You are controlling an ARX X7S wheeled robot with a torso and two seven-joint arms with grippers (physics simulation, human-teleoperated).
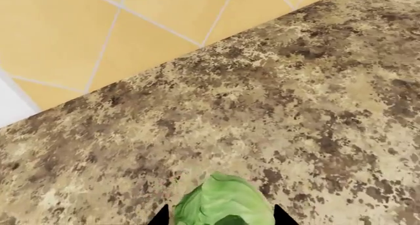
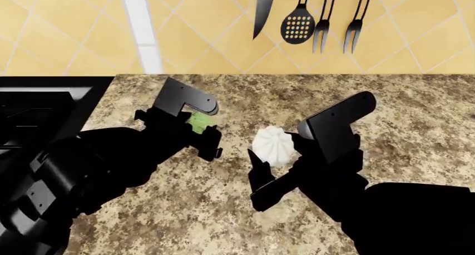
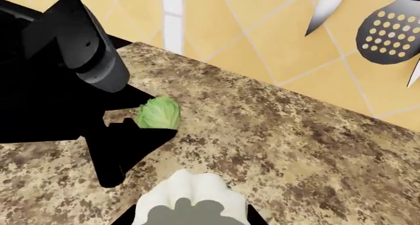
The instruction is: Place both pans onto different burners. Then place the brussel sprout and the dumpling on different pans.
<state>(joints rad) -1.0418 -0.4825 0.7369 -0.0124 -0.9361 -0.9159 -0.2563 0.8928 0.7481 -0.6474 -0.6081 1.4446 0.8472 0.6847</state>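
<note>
Step in hand, as judged: the food stage, w/ sprout and dumpling each taken up by one arm. No pan is seen in any view; only the black stove (image 2: 44,107) edge shows at far left, so whether the pans are set on burners can't be confirmed.

The brussel sprout (image 2: 199,121) is held between the jaws of the left gripper (image 2: 202,124), closed on it, near the far-left part of the granite counter (image 2: 415,104). In the left wrist view the sprout (image 1: 223,205) sits right between the two dark fingertips (image 1: 284,216); whether it is lifted off the counter or resting on it can't be told.

The dumpling (image 2: 275,145) is gripped by the right gripper (image 2: 276,149), jaws closed around it, approx. mid-counter, right of the sprout and a bit nearer. The two items are near but apart.

Next move, as judged: both arms are to be carried left toward the stove, grip kept firm, and each item released over a separate pan. Arms are close together, so clearance btw them needs care.
</note>
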